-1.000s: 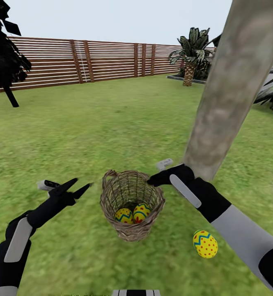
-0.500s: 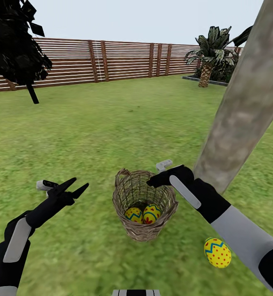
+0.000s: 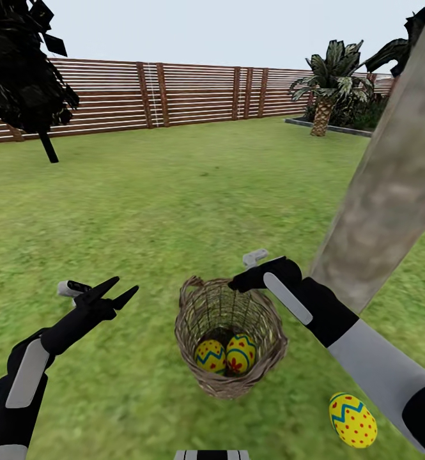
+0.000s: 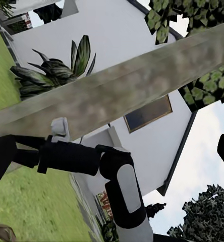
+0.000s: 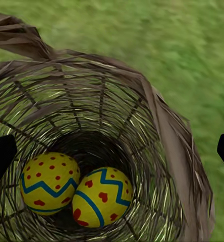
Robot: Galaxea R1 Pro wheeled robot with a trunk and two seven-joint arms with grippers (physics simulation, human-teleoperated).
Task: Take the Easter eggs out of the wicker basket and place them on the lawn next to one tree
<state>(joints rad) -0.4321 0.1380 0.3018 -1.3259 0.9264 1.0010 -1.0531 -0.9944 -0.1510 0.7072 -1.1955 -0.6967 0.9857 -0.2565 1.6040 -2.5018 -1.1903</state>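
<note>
Resting at the bottom of the wicker basket [image 3: 231,345], two Easter eggs [image 5: 74,189] lie side by side, directly below your right gripper [image 3: 249,276], which hovers at the rim with jaws released. A third egg [image 3: 352,420] lies on the lawn [image 3: 161,204] near the tree [image 3: 391,191]. Your left gripper [image 3: 113,292], also spread and empty, stands farther off.

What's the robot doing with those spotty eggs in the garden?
It is reaching over the Easter eggs in the wicker basket by the tree. One egg lies on the lawn near the trunk. Two eggs are in the basket. The right gripper hangs open above the basket's rim; the left gripper waits open beside it.
</note>
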